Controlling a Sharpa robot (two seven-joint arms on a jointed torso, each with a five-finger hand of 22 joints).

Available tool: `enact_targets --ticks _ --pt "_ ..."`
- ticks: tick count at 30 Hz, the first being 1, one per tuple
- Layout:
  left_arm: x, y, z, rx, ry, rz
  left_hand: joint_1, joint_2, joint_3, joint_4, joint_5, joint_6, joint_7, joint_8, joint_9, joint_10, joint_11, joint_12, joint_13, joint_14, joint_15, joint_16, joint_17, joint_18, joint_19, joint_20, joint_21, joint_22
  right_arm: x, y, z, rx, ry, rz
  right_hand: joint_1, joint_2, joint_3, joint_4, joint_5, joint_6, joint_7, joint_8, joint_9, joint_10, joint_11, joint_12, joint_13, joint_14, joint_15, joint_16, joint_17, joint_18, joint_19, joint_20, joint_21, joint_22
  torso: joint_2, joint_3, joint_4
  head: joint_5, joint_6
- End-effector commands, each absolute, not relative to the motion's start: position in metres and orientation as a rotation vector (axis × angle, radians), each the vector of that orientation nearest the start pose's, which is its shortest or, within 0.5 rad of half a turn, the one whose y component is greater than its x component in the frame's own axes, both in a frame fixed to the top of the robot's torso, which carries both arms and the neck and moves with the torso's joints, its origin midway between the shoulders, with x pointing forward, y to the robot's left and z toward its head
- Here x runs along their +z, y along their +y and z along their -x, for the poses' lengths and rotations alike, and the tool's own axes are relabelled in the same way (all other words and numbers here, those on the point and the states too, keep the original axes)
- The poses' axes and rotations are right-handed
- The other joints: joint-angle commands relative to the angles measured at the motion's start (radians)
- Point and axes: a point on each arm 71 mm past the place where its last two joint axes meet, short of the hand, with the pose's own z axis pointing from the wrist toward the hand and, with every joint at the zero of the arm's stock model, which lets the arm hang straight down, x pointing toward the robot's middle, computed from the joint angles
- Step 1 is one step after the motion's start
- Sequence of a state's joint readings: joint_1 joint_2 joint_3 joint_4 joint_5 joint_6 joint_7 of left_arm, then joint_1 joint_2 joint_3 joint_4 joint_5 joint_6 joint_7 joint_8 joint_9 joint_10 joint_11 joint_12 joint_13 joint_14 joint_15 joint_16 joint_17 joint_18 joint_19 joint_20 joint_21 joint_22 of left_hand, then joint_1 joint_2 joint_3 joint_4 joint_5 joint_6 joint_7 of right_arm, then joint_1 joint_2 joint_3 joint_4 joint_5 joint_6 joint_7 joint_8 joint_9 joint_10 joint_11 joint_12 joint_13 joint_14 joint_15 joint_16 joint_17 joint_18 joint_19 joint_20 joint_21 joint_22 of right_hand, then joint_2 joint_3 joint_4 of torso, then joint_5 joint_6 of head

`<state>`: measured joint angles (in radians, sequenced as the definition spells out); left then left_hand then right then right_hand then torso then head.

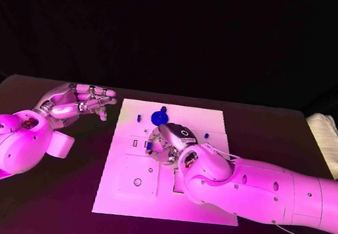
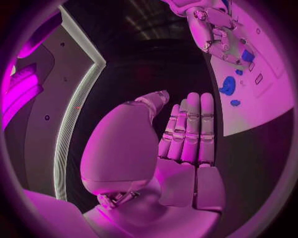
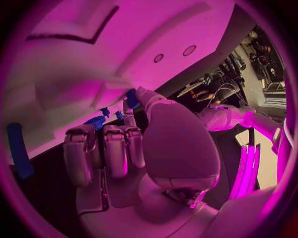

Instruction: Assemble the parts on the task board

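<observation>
Blue part (image 3: 131, 98) pinched at the right hand's (image 1: 169, 143) fingertips above the task board (image 1: 135, 193) — left hand (image 1: 80, 102) open, empty, beside the board.

No legible text, labels, brands or numbers anywhere; markings on task board (image 1: 135, 196) too small to read.

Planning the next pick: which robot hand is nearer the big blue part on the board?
Right. The right robot hand sits on the task board just below the big blue part; the left robot hand hovers off-board.
</observation>
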<state>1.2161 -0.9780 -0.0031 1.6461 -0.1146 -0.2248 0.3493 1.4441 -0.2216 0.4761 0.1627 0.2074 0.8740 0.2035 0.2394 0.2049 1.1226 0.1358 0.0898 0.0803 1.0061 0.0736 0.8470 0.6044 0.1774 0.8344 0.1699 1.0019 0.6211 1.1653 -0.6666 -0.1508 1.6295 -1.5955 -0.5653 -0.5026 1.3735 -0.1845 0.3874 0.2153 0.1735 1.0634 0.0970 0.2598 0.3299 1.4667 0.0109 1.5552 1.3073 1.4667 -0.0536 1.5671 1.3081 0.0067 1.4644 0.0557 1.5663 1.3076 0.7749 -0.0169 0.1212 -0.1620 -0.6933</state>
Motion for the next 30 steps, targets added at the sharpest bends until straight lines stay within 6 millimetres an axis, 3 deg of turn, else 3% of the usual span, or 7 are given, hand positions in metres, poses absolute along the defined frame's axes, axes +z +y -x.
enact_targets --ticks 1,26,30 --pt "-0.1466 0.2298 -0.4687 -1.618 1.485 0.954 -0.009 0.001 0.004 -0.002 -0.006 -0.004 -0.001 0.002 0.001 0.007 0.001 0.006 0.001 0.004 -0.006 0.003 0.002 0.007 -0.009 -0.001 0.004 0.001 -0.2198 -0.1072 -0.4391 0.565 1.618 0.054 -0.010 0.002 -0.003 0.004 -0.005 0.000 -0.006 0.013 0.055 0.090 0.004 -0.004 0.247 0.102 0.002 0.001 0.256 -0.007 0.106 0.000 0.004 0.263 -0.001 -0.0001 -0.0003 0.002 -0.002" --pt "-0.1469 0.2310 -0.4684 -1.618 1.493 0.951 -0.009 0.002 0.005 -0.003 -0.006 -0.004 -0.002 0.004 0.002 0.006 0.001 0.008 0.002 0.005 -0.006 0.006 0.002 0.006 -0.009 -0.001 0.006 0.002 -0.2192 -0.1100 -0.4407 0.539 1.583 0.063 -0.018 -0.011 -0.004 0.006 -0.006 -0.015 0.000 0.011 0.052 0.084 0.008 -0.012 0.241 0.101 0.005 -0.001 0.250 -0.007 0.106 0.002 0.004 0.263 -0.001 -0.0008 -0.0008 0.005 0.000" --pt "-0.1469 0.2311 -0.4685 -1.617 1.494 0.950 -0.009 0.002 0.005 -0.003 -0.006 -0.004 -0.002 0.004 0.002 0.006 0.001 0.008 0.002 0.005 -0.006 0.006 0.002 0.006 -0.009 -0.001 0.006 0.002 -0.2190 -0.1103 -0.4407 0.539 1.579 0.062 -0.027 -0.024 -0.009 0.009 -0.010 -0.032 0.007 0.006 0.048 0.080 0.014 -0.018 0.237 0.101 0.010 -0.002 0.247 -0.007 0.106 0.005 0.004 0.263 -0.001 -0.0005 -0.0002 0.004 0.000"
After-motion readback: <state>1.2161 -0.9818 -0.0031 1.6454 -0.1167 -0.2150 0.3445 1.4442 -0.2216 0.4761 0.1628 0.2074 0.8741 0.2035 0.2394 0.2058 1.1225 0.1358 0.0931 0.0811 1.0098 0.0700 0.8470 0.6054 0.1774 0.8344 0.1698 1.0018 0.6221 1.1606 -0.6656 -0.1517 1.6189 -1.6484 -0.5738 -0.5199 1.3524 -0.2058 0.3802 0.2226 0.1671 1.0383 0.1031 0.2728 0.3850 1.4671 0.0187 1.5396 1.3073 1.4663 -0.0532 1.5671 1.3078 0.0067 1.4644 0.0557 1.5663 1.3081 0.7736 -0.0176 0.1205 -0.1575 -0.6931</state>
